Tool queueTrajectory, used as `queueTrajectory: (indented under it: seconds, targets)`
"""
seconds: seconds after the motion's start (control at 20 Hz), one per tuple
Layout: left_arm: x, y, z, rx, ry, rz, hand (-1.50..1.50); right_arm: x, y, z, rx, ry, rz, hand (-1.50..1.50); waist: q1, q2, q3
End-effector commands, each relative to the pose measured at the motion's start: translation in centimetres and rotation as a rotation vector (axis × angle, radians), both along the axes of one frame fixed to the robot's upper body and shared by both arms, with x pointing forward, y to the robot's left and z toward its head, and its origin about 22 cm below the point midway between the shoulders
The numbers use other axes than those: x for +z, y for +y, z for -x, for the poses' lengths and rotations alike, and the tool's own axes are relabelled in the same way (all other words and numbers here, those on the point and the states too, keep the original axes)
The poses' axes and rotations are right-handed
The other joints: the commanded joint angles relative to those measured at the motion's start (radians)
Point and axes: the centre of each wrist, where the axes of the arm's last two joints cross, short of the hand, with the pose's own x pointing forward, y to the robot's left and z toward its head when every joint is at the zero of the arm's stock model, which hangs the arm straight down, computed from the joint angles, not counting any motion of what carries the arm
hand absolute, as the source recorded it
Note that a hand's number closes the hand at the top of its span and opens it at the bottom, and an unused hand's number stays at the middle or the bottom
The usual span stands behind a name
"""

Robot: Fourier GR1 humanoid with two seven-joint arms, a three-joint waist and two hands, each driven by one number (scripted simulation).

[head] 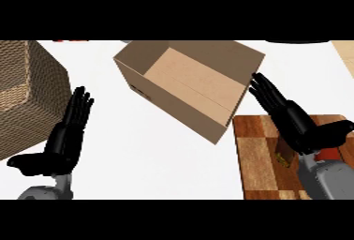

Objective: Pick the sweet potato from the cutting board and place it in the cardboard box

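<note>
Hands two, left hand [63, 133] and right hand [294, 117] both straight-fingered, empty; one cardboard box [190, 82], one cutting board [259, 154].

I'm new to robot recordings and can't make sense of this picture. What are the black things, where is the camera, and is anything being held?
The camera sits at the robot's head, looking steeply down at a white counter. The black shapes are its two hands on grey forearms. The left hand is open, fingers straight, holding nothing. The right hand is open too, stretched over a wooden cutting board, fingertips close to an open cardboard box. A woven basket stands at the left. A small brownish bit shows beside the right wrist; possibly the sweet potato, but it is mostly hidden.
</note>
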Motion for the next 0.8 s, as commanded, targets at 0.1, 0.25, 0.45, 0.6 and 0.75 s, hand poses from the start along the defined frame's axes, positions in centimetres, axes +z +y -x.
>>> queueTrajectory:
  seconds: [0.1, 0.25, 0.45, 0.6, 0.75]
  targets:
    - [-1.2, 3.1, 0.5, 0.073, 0.105, -0.174, 0.00, 2.0, -1.7, -2.1, -0.344, -0.160, 0.093, -1.50, 0.002, -0.009, -0.012]
    - [-1.4, 5.2, 0.8, 0.142, 0.178, -0.309, 0.00, 4.9, -5.4, -3.1, -0.650, -0.335, 0.216, -1.50, -0.008, -0.010, -0.012]
    - [-2.7, 5.4, 1.9, 0.138, 0.249, -0.278, 0.00, 1.0, -10.9, -1.4, -1.084, -0.184, 0.451, -1.50, -0.032, -0.007, -0.014]
    - [-1.9, 5.4, 1.5, 0.136, 0.265, -0.297, 0.00, -1.2, -7.2, -1.0, -1.209, -0.267, 0.388, -1.50, -0.015, -0.012, -0.012]
    - [-1.2, 5.1, 2.0, 0.116, 0.267, -0.315, 0.00, -1.8, -5.7, 0.3, -1.162, -0.235, 0.544, -1.50, -0.006, -0.015, -0.014]
